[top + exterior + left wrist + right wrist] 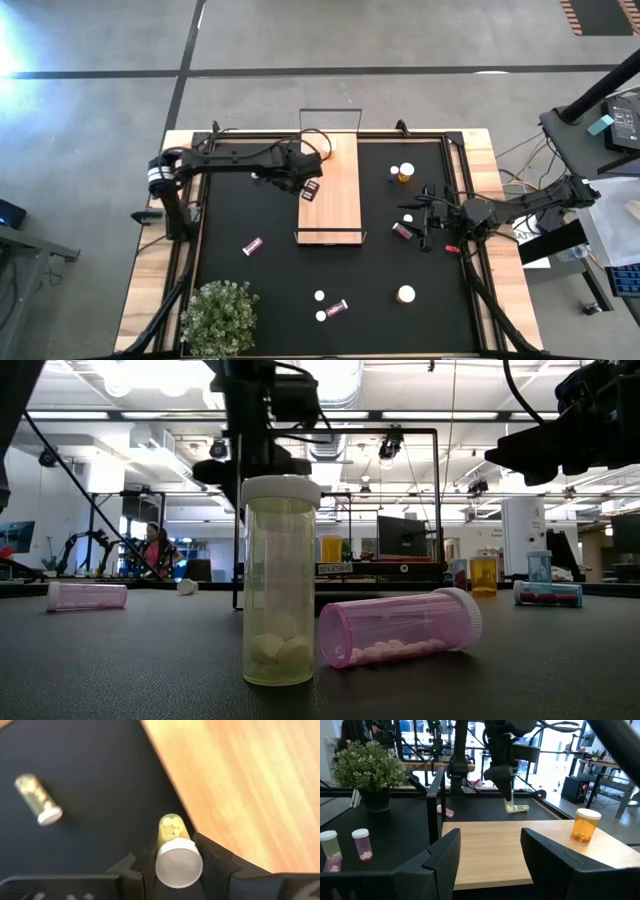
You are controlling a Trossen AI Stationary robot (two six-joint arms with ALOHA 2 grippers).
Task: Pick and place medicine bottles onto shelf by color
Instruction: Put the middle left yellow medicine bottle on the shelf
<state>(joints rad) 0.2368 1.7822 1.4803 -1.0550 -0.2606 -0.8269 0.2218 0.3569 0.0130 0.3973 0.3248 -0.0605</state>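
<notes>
Nearest the low camera I see an upright pale bottle (279,582) beside a toppled pink bottle (398,627) on the counter (280,290). Farther back, my left gripper (172,865) is clamped on a pale yellow bottle (172,840), cap toward the wrist, held above the mat at the shelf (335,190) edge, presumably ready for placing. My right gripper (490,855) waits wide apart and empty, facing an amber bottle (585,825) on the shelf.

likely a robotics lab: monitors (400,537), other robot arms (85,545).
</notes>
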